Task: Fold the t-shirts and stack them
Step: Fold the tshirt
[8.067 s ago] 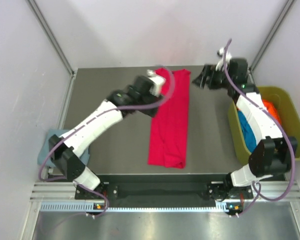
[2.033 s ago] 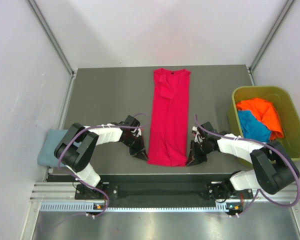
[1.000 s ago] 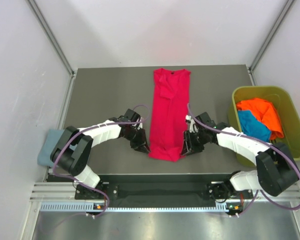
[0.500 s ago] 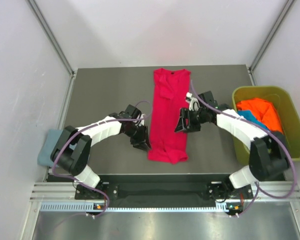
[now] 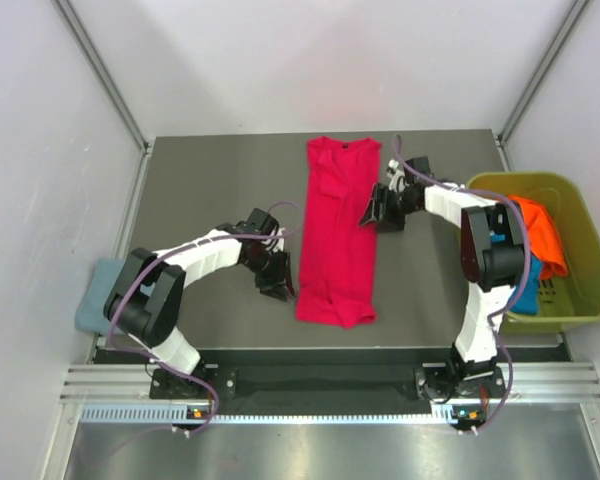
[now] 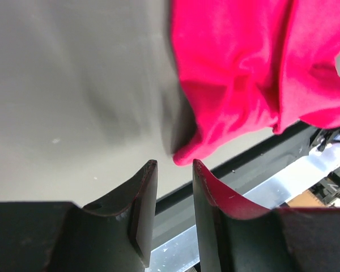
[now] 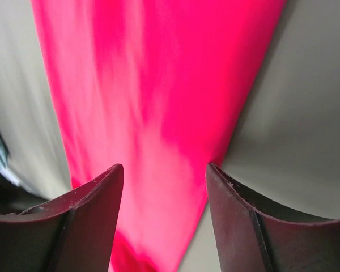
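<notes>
A crimson red t-shirt [image 5: 340,230], folded into a long narrow strip, lies down the middle of the table, its near hem a little rumpled. My left gripper [image 5: 280,290] sits on the table just left of the shirt's near corner. In the left wrist view that gripper [image 6: 174,170] is narrowly open with nothing between its fingers, the red corner [image 6: 187,156] just ahead. My right gripper [image 5: 370,213] hovers at the shirt's right edge, past the middle. It stands wide open [image 7: 165,170] over the red cloth [image 7: 158,85], holding nothing.
An olive-green bin [image 5: 525,178] at the right holds an orange t-shirt [image 5: 545,230] and a turquoise one [image 5: 529,290], partly behind the right arm. A grey-blue t-shirt [image 5: 92,295] lies on the table's left edge. The table's front edge and metal rail [image 6: 260,164] lie close to the left gripper.
Both grippers have opened and let go of the shirt's near hem. The right gripper has travelled far up along the shirt's right edge; the left has backed slightly off the corner.
</notes>
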Available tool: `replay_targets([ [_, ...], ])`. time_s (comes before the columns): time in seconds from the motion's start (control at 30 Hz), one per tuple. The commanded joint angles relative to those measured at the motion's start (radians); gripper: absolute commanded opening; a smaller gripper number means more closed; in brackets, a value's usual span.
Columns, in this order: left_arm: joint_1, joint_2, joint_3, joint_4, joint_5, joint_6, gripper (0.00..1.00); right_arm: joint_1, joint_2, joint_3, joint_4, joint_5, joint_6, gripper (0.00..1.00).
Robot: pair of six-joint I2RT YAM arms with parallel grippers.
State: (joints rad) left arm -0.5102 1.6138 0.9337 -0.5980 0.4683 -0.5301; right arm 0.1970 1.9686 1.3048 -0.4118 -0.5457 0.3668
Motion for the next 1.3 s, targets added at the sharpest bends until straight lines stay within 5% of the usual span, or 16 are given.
replay_targets([
  [0.0, 0.021, 0.031, 0.048, 0.000, -0.008, 0.019, 0.36, -0.021, 0.050, 0.103, 0.041, 0.020, -0.020, 0.61],
  [0.13, 0.053, 0.101, 0.180, 0.026, -0.064, 0.082, 0.34, -0.024, 0.095, 0.155, 0.053, 0.046, -0.017, 0.60],
  [0.47, 0.167, 0.612, 0.940, -0.011, -0.134, 0.214, 0.45, -0.048, 0.308, 0.485, 0.067, 0.118, -0.011, 0.59],
  [0.97, 0.222, 1.028, 1.418, 0.112, -0.120, 0.245, 0.48, -0.077, 0.489, 0.761, 0.050, 0.295, 0.003, 0.61],
  [1.07, 0.219, 1.048, 1.430, 0.124, -0.117, 0.242, 0.47, -0.080, 0.506, 0.787, 0.042, 0.337, 0.009, 0.53],
  [1.2, 0.216, 1.054, 1.418, 0.124, -0.122, 0.239, 0.47, -0.079, 0.542, 0.858, 0.024, 0.348, 0.012, 0.20],
  [1.27, 0.214, 1.043, 1.406, 0.121, -0.117, 0.237, 0.47, -0.077, 0.573, 0.901, 0.025, 0.328, 0.008, 0.17],
])
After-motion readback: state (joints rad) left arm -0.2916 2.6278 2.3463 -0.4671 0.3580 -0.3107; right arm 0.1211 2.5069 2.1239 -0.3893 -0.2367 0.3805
